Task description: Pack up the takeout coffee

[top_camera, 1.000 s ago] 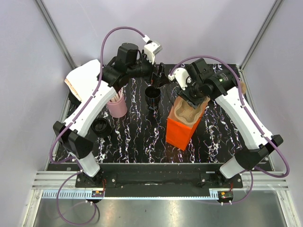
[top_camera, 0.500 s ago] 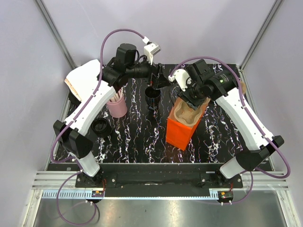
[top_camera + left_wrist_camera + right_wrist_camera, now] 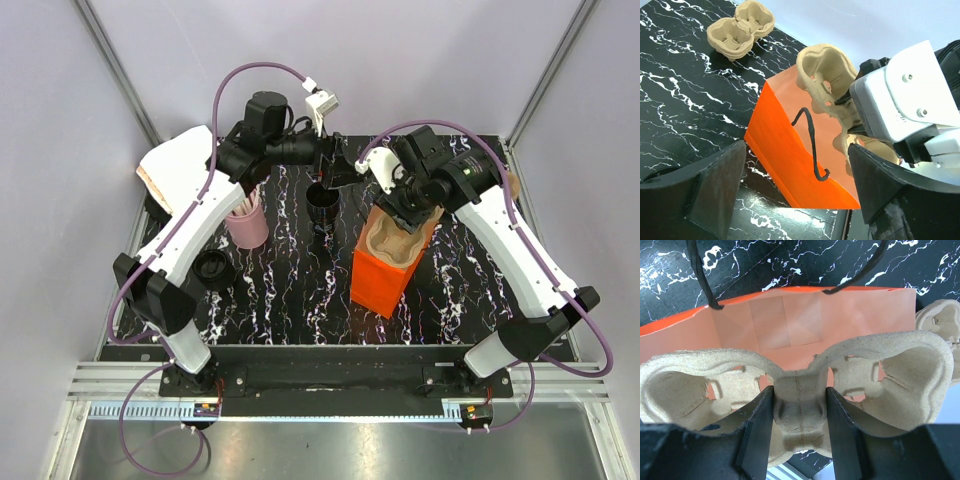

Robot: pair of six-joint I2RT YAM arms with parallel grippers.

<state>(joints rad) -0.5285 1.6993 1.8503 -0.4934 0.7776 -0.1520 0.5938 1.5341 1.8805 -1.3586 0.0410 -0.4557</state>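
Note:
The takeout coffee [image 3: 213, 268], a black cup with a dark round lid, stands at the table's left, beside my left arm. The orange bag [image 3: 385, 272] stands open at centre right and also shows in the left wrist view [image 3: 790, 150]. My right gripper [image 3: 407, 208] is shut on the middle post of a cardboard cup carrier [image 3: 800, 390], which sits in the bag's [image 3: 790, 320] mouth. My left gripper [image 3: 336, 170] is open and empty, hovering above the lidless black cup [image 3: 322, 205] and facing the bag. Its fingers [image 3: 720, 185] are wide apart.
A pink cup of wooden sticks [image 3: 246, 222] stands left of the lidless cup. A second cardboard carrier [image 3: 740, 30] lies at the back right of the table. A white object [image 3: 150, 178] sits at the left edge behind my left arm.
My left gripper has shifted slightly right, toward the bag, above the lidless cup. My right gripper and the carrier have stayed in place.

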